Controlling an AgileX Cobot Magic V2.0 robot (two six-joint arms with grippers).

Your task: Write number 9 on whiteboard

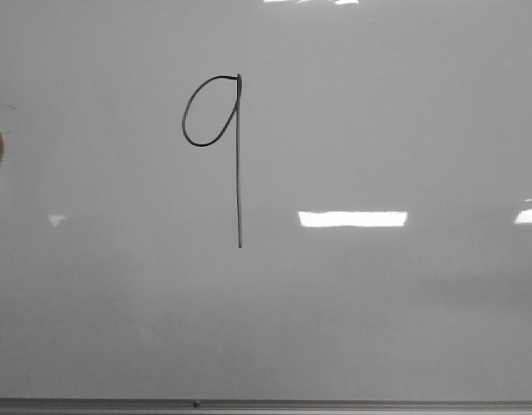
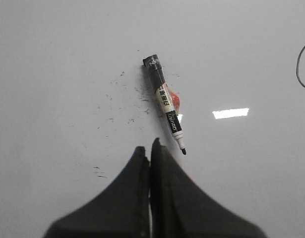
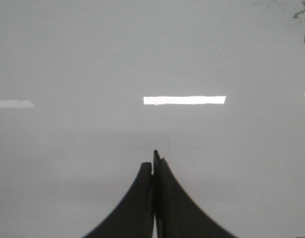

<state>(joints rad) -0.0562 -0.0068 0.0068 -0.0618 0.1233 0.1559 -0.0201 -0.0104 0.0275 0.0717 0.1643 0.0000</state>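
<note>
Black, tapered fingers of the left gripper [image 2: 151,148] fill the near part of the left wrist view, pressed together with nothing between them — clenched on empty air. Just beyond their tips lies a black-capped marker pen with a white label band [image 2: 164,102], flat on the large glossy pale grey-white whiteboard [image 2: 53,59]. Its bare tip points back toward the gripper and stops just beside the fingertips, apart from them. A small reddish-orange patch [image 2: 176,100] shows at the pen's side, and a scatter of small black specks [image 2: 120,106] marks the board around the pen.

At the edge of this same view a curved piece of thin black line [image 2: 302,67] shows, well apart from the left gripper.

The right gripper [image 3: 154,157] is likewise clenched, fingers closed with nothing held, over bare board. A bright rectangular light reflection [image 3: 184,100] lies beyond it.

In the front view the thin black hand-drawn number 9 [image 1: 238,156] stands on the whiteboard's upper middle — a small oval loop joined at its top to a long straight stem. Neither gripper appears in this view. A thin grey metal edge strip [image 1: 335,404] runs along the board's near side.
</note>
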